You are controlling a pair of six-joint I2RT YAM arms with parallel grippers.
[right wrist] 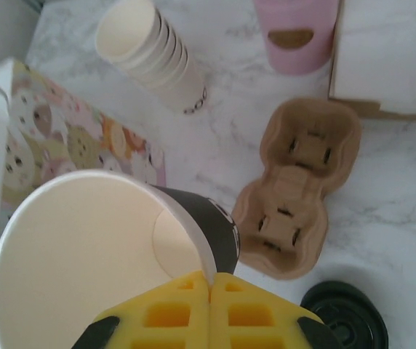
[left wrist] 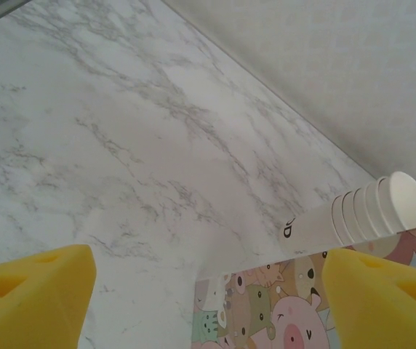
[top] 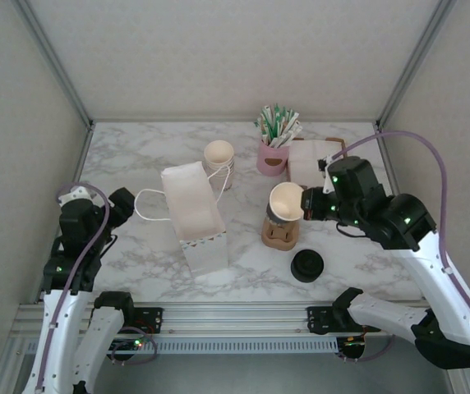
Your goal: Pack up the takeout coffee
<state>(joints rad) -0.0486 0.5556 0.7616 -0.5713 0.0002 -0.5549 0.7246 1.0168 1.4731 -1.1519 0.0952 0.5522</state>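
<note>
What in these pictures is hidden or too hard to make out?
Black lid: right wrist view, cut by the bottom edge.
Lettering on the cup stack: right wrist view, too small to read.
Cardboard carrier: top view, partly behind the held cup.
Pink holder: right wrist view, cut by the top edge.

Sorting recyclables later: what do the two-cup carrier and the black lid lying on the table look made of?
Two-cup carrier: looks like moulded paper pulp, matte brown, with soft rounded edges and slit wells. Black lid: probably plastic, smooth, with crisp moulded rings, though the look alone leaves that open.
</note>
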